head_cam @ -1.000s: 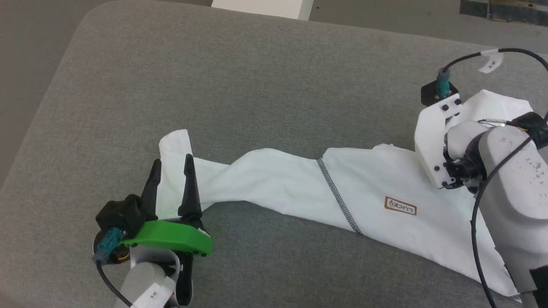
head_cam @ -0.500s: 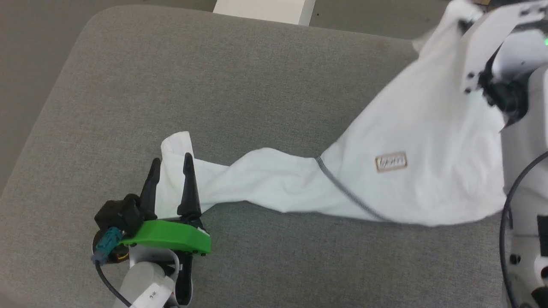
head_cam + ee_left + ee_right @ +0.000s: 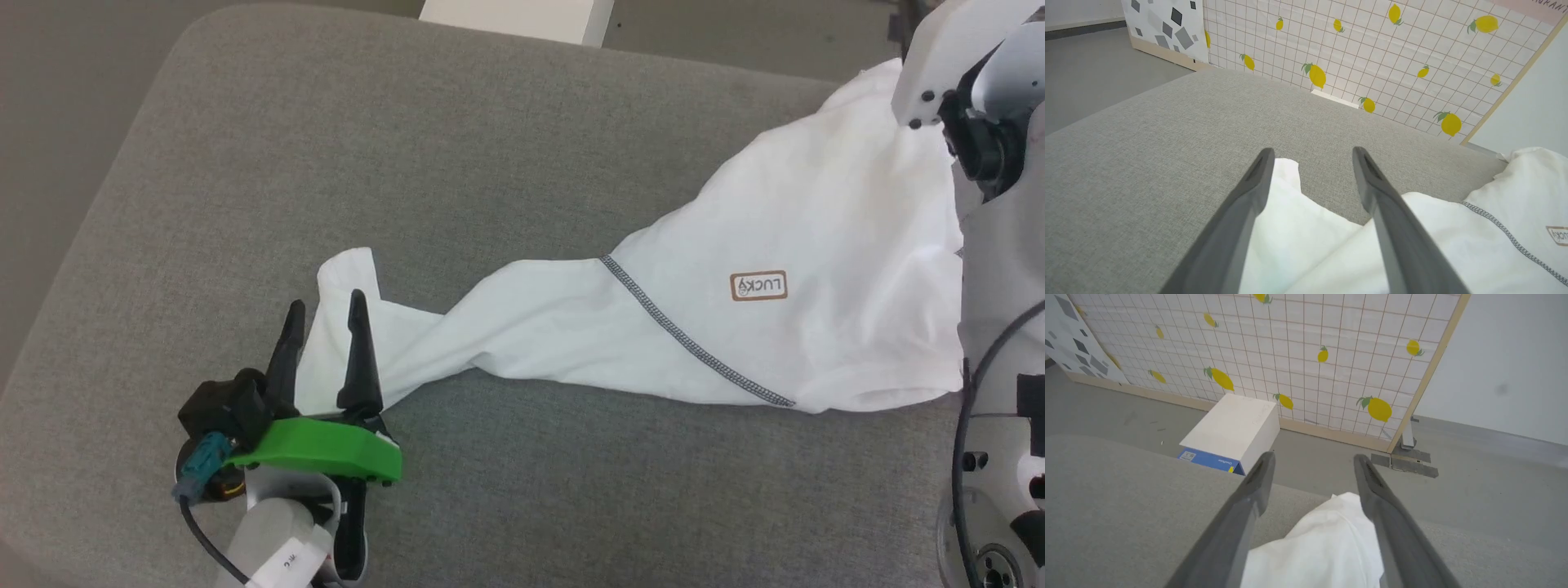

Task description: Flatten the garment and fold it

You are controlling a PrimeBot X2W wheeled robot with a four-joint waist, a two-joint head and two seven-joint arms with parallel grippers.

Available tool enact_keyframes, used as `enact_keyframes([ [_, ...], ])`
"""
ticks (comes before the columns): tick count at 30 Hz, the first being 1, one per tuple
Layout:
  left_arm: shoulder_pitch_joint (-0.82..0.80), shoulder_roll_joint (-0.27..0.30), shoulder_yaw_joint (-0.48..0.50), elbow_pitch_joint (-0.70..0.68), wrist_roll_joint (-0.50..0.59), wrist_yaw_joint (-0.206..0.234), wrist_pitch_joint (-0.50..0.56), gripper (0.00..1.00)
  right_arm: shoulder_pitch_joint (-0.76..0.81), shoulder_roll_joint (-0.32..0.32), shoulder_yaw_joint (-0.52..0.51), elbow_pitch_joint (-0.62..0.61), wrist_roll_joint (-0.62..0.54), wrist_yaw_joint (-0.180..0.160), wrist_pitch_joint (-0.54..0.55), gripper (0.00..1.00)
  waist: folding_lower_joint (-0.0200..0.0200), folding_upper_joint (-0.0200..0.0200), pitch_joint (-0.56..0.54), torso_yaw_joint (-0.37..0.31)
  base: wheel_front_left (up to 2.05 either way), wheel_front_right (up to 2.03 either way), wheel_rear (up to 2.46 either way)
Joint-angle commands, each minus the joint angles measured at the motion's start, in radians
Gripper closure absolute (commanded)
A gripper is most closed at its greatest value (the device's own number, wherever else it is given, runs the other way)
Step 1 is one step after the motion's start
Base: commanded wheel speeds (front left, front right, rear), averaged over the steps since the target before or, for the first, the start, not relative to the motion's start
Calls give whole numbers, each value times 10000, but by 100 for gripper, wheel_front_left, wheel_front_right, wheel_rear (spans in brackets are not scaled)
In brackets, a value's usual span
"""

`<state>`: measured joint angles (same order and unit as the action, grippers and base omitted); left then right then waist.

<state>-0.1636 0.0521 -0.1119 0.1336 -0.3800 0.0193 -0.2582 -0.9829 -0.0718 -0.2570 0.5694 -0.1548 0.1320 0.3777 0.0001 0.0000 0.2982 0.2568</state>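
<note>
Grey cushion [image 3: 326, 122], head view: one garment [image 3: 653, 327] stretches lower left to upper right, its lower end between the left gripper's [image 3: 326, 300] spread fingers. Left wrist view: cloth lies unpinched between them. Right wrist view: the right gripper [image 3: 1313, 456], fingers apart, is above the far end; one white box [image 3: 1233, 424] beyond.

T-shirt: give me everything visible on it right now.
The T-shirt is white, thin-looking fabric with a dark grey zigzag seam and a brown-bordered LUCKY patch. It is neither flat nor folded: it lies stretched across the grey cushion, twisted into a narrow rope toward the robot's left, wider and rumpled toward the right. The open left hand straddles its narrow end. The open right hand has the far right corner loose below its fingers.
</note>
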Motion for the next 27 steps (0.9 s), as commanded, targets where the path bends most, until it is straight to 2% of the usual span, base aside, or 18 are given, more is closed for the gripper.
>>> enact_keyframes([
  [1, 74, -18, 75, 17, 94, 45, -36, 0, 77, 25, 83, -213, 339, -13, -572, 0, -1, 0, -268, -151, 0, 0, 0],
  [7, 354, -18, 324, 24, 321, -4, -36, 0, 1792, -76, 585, -1295, 1771, -13, -2618, 0, -1, 0, -981, -684, 0, 0, 0],
  [13, 722, -18, 525, 55, 555, -86, -36, 0, 4350, -47, 674, -2592, 2873, -13, -3735, 0, -1, 0, -1643, -1400, 0, 0, 0],
  [21, 1119, -18, 556, 134, 614, -132, -36, 0, 7909, 201, -64, -4127, 4034, -13, -3644, 0, -1, 0, -2190, -2089, 0, 0, 0],
  [24, 1238, -18, 484, 165, 563, -139, -36, 0, 8921, 210, -244, -4309, 4905, -13, -3646, 0, -1, 0, -2231, -2286, 0, 0, 0],
  [27, 1181, -18, 419, 119, 377, -153, -36, 0, 9474, 212, -393, -4440, 5252, -13, -3712, 0, -1, 0, -2192, -2440, 0, 0, 0],
])
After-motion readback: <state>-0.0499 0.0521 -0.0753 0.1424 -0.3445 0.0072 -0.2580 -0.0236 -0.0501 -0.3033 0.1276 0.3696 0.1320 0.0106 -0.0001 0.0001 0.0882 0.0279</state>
